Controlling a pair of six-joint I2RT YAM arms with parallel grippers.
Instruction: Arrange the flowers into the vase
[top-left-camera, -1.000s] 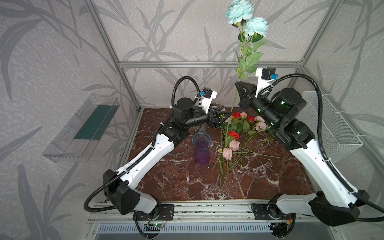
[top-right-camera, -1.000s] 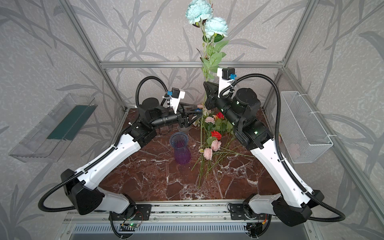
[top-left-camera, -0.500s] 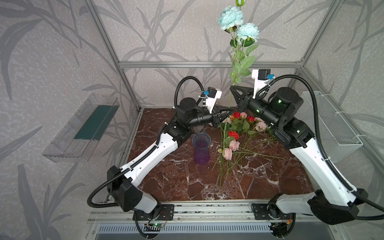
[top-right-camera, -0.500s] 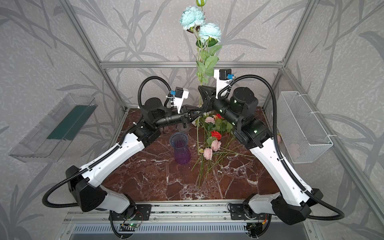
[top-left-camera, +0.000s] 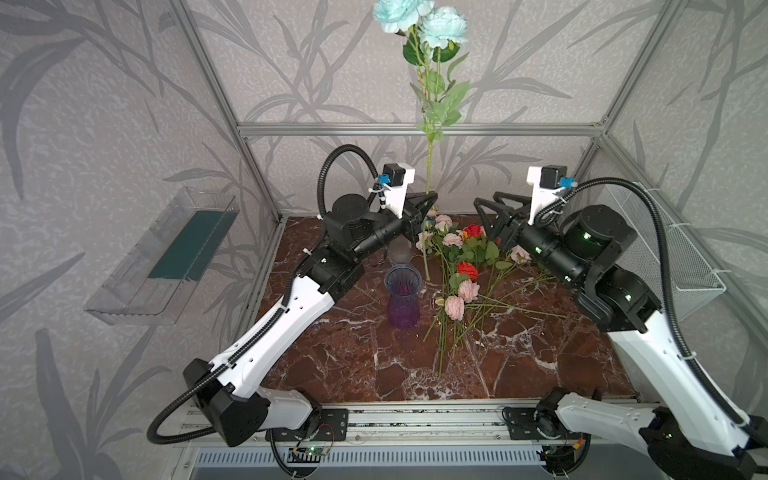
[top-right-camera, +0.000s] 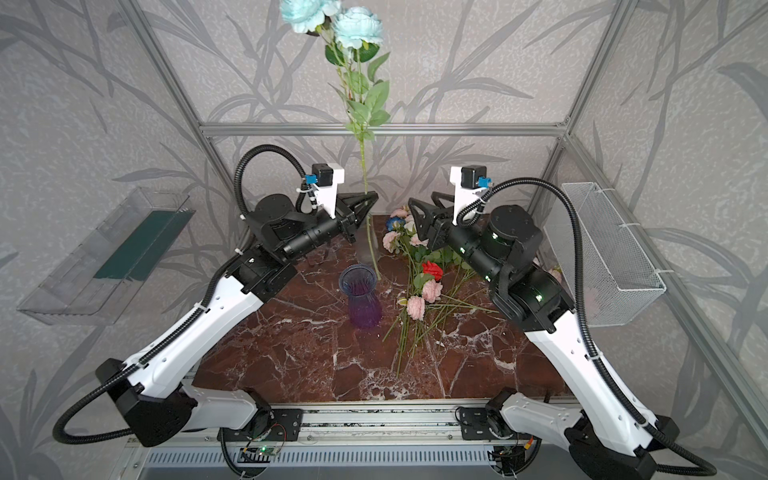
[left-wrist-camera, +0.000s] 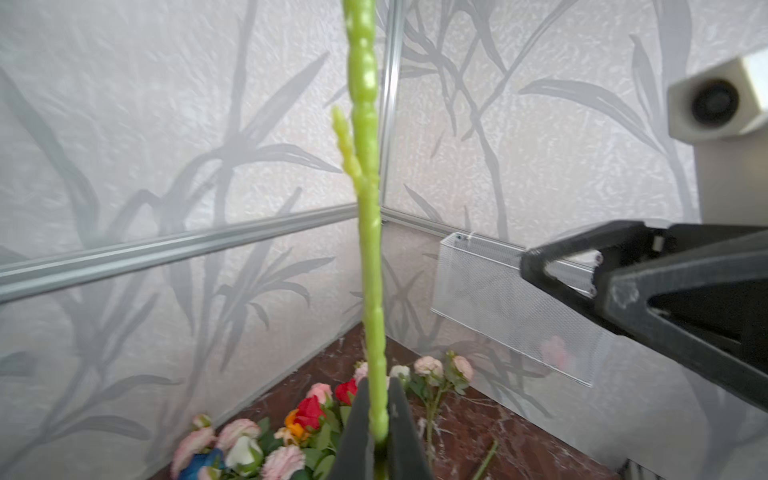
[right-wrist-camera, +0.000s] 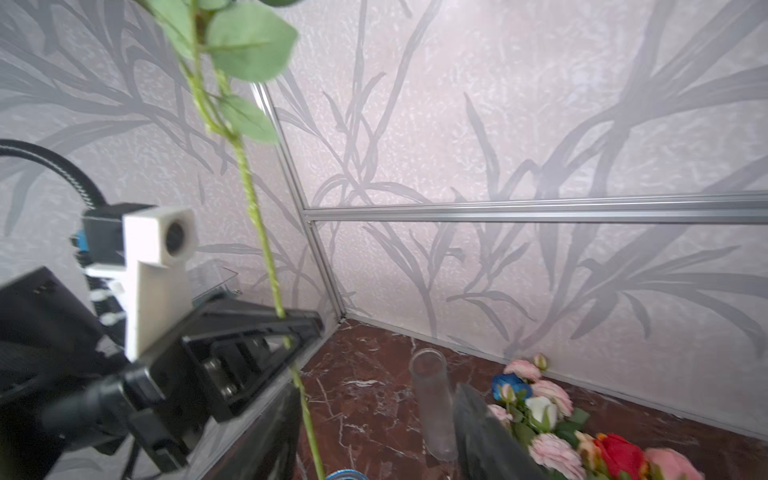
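Note:
A tall pale teal flower (top-left-camera: 419, 18) (top-right-camera: 332, 18) stands upright, and my left gripper (top-left-camera: 430, 197) (top-right-camera: 372, 198) (left-wrist-camera: 376, 399) is shut on its green stem (left-wrist-camera: 368, 249). The stem's lower end hangs just right of the purple vase (top-left-camera: 403, 299) (top-right-camera: 361, 299). To the right of the stem and apart from it, my right gripper (top-left-camera: 486, 203) (top-right-camera: 419, 203) (right-wrist-camera: 378, 432) is open and holds nothing. The other flowers (top-left-camera: 461, 266) (top-right-camera: 424, 286) (right-wrist-camera: 540, 415) lie in a pile on the marble table, right of the vase.
A clear glass cylinder (top-left-camera: 400, 251) (right-wrist-camera: 432, 403) stands behind the vase, under the left gripper. A white wire basket (top-left-camera: 660, 249) (top-right-camera: 611, 257) hangs on the right wall. A clear tray (top-left-camera: 166, 257) hangs on the left wall.
The left gripper shut on the teal flower's stem. The right gripper then opened, let the stem go and drew back to the right. The flower has shifted slightly left.

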